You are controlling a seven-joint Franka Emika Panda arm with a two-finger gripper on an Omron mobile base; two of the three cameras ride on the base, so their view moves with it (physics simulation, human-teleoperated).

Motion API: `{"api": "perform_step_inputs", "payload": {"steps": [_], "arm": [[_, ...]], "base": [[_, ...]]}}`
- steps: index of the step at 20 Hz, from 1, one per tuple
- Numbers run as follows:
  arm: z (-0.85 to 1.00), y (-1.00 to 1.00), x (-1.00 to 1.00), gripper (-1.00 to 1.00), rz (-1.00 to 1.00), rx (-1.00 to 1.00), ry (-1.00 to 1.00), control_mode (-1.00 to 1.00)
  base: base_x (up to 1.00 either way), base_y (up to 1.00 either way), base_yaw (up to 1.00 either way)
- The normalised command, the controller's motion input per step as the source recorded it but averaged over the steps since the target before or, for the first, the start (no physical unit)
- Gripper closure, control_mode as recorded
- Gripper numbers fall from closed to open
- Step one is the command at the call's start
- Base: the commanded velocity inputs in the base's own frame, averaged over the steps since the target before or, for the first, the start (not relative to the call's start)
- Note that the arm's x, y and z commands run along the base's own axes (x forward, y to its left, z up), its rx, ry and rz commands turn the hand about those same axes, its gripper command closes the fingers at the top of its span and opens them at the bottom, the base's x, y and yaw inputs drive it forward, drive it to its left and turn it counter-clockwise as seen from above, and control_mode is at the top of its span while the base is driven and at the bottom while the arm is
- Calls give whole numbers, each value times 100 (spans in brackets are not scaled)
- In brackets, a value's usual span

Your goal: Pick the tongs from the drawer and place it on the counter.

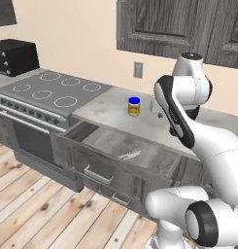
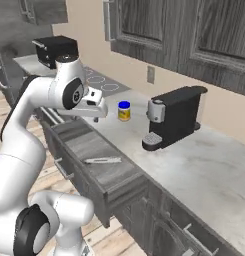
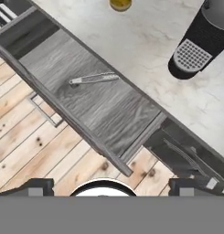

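Observation:
The drawer is pulled out under the counter, with its silver bar handle over the wooden floor. The tongs lie flat on the drawer's floor near its back edge, slim and silvery; they also show as the tongs and the tongs in the two base views. My gripper hangs well above the drawer, pointing down. In the hand view the gripper is open, its fingertips wide apart with nothing between them, far from the tongs.
A blue-lidded yellow jar and a black coffee machine stand on the counter behind the drawer. The stovetop lies left of the drawer, with a black box behind it. Wall cabinets hang above.

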Motion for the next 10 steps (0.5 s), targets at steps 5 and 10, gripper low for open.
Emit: {"api": "perform_step_inputs", "payload": {"steps": [5, 10], "arm": [[0, 0, 0, -100, 0, 0, 0, 100], [0, 0, 0, -100, 0, 0, 0, 100]], "base": [[0, -64, 61], [0, -64, 61]]}}
